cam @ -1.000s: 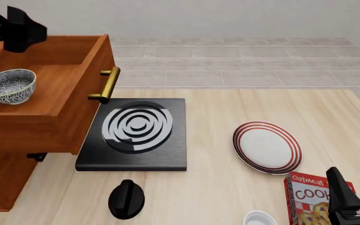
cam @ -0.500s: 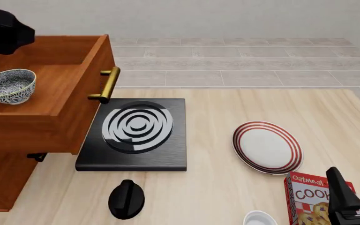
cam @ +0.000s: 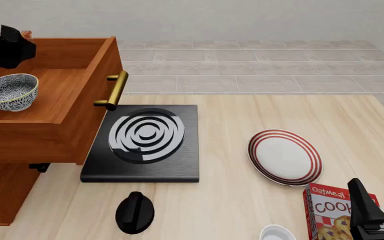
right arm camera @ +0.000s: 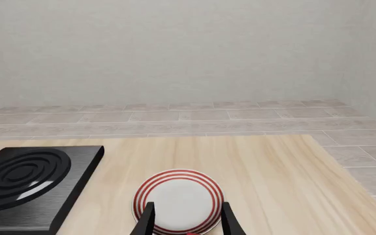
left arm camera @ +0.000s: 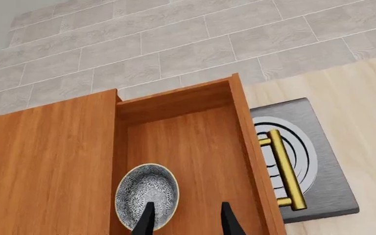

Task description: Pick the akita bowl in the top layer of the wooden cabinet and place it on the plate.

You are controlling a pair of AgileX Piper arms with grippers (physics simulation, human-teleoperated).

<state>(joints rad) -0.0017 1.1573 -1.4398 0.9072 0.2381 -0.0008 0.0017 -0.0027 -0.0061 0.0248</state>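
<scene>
A: Which step is in hand?

B: The approach, by the look of it. The uppermost orange-brown drawer [cam: 52, 95] of the large wooden cabinet [cam: 5, 190] stands pulled out, and the small speckled black-and-white bowl [cam: 8, 91] sits upright on its floor. In the front view the bowl lies at about ten o'clock from the black stove with grey rings [cam: 144, 141].

A: And the left gripper [left arm camera: 184, 223]?

B: It hangs above the drawer, fingers parted and empty — in its wrist view one finger crosses the bowl's rim, the other shows over bare wood.

A: The right gripper [right arm camera: 186, 220]?

B: Parted too, holding nothing, low near the oatmeal cookie box [cam: 332, 212].

A: What does the next move call for?

B: Likely a descent so the fingers straddle the bowl's wall, then a close and a lift clear of the drawer — then across to the round white red-ringed plate [cam: 285, 157], at about three o'clock from the stove.
</scene>
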